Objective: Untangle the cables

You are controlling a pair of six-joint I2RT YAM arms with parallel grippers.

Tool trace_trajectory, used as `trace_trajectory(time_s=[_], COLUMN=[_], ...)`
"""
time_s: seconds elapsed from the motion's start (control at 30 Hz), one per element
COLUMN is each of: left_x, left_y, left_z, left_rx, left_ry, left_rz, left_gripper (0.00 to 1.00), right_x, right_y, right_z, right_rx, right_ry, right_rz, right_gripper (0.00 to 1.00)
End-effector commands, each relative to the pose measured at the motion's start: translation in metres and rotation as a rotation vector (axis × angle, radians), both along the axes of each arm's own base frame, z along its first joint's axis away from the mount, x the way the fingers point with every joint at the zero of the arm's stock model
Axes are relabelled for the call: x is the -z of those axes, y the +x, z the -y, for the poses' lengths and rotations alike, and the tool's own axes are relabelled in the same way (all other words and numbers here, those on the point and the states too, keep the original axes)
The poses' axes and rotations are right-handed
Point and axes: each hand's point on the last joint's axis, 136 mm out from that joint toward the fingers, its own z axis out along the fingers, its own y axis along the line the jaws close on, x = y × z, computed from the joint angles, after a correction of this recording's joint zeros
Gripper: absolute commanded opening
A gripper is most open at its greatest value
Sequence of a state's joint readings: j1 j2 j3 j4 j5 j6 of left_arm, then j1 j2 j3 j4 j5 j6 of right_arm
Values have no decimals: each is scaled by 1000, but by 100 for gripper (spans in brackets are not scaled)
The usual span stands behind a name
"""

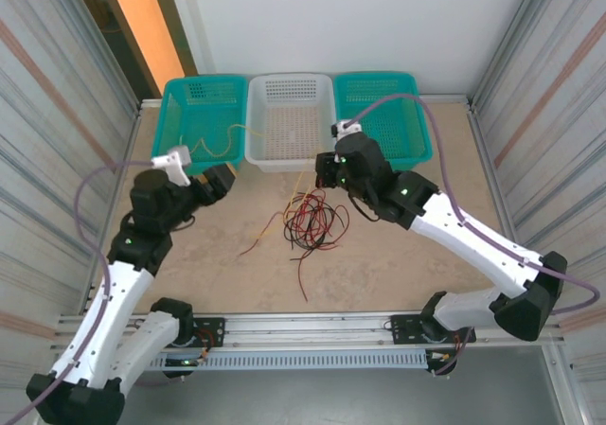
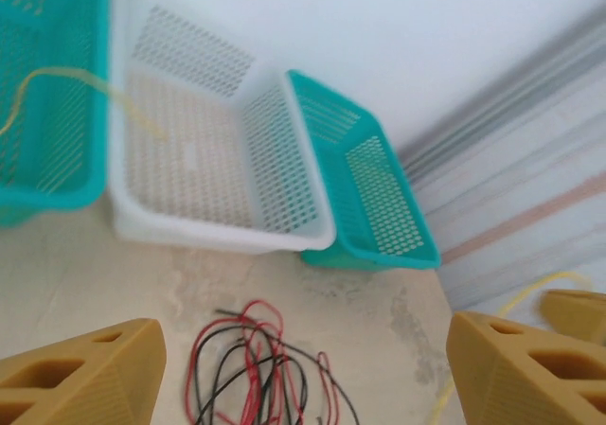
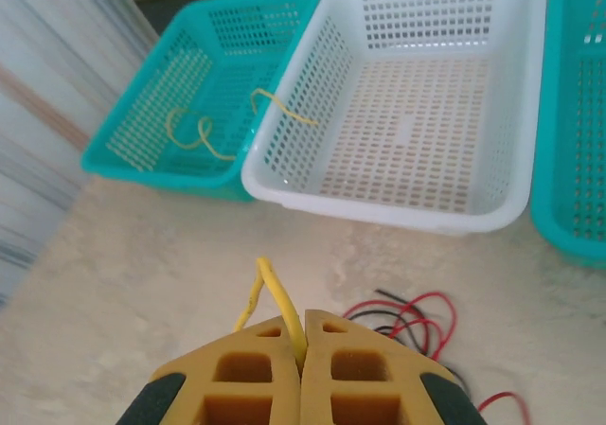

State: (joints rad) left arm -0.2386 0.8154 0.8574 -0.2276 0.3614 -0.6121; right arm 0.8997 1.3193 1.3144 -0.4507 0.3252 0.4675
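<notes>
A loose tangle of red and black cables (image 1: 312,219) lies on the table in front of the baskets. My right gripper (image 3: 303,335) is shut on a yellow cable (image 3: 275,292) just right of and above the tangle; the strand (image 1: 275,221) slants down to the table. A second yellow cable (image 1: 213,146) lies in the left teal basket (image 1: 204,79), one end over the white basket's edge. My left gripper (image 2: 303,378) hovers open left of the tangle (image 2: 256,368), nothing between its fingers (image 2: 85,373).
Three baskets line the back of the table: teal on the left, a white basket (image 1: 289,78) in the middle and a teal basket (image 1: 374,76) on the right. Corrugated walls close both sides. Bare tabletop lies in front of the tangle.
</notes>
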Motion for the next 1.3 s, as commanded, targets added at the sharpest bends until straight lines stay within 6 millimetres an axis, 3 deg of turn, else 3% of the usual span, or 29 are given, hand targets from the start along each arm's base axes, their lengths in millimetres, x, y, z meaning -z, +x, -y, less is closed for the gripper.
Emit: trace_trajectory(time_s=[0.0, 0.07, 0.2, 0.3, 0.43, 0.53, 0.6, 0.67, 0.93, 1.1, 1.17, 1.27], left_x=[-9, -16, -8, 6, 30, 46, 51, 51, 38, 22, 10, -10], left_y=[-10, -10, -13, -18, -16, -6, 1, 5, 5, 5, 5, 10], left_z=[43, 67, 107, 130, 144, 143, 140, 138, 132, 129, 126, 113], left_rx=[312, 454, 599, 660, 686, 634, 597, 574, 540, 516, 486, 407], left_ry=[8, -38, -24, 18, 66, 98, 122, 134, 135, 104, 89, 87], left_rz=[41, 50, 40, 27, -37, -83, -97, -92, -35, 20, 65, 116], left_gripper=[72, 67, 65, 69, 68, 62, 51, 38, 1, 0, 0, 0], right_x=[0, -2, -9, -15, -21, -24, -25, -25, -26, -18, -15, -8], right_y=[2, 2, 3, 0, -3, -5, -5, -5, -7, -6, -6, -5], right_z=[-8, -15, -24, -29, -30, -31, -30, -30, -28, -27, -28, -27], right_rx=[-68, -92, -121, -146, -161, -173, -170, -170, -166, -157, -160, -140], right_ry=[-136, -114, -92, -72, -48, -35, -32, -32, -21, -22, -20, -17], right_rz=[91, 95, 103, 111, 124, 129, 131, 131, 133, 119, 109, 92], right_gripper=[0, 0, 0, 0, 0, 0, 0, 0, 0, 0, 9, 40])
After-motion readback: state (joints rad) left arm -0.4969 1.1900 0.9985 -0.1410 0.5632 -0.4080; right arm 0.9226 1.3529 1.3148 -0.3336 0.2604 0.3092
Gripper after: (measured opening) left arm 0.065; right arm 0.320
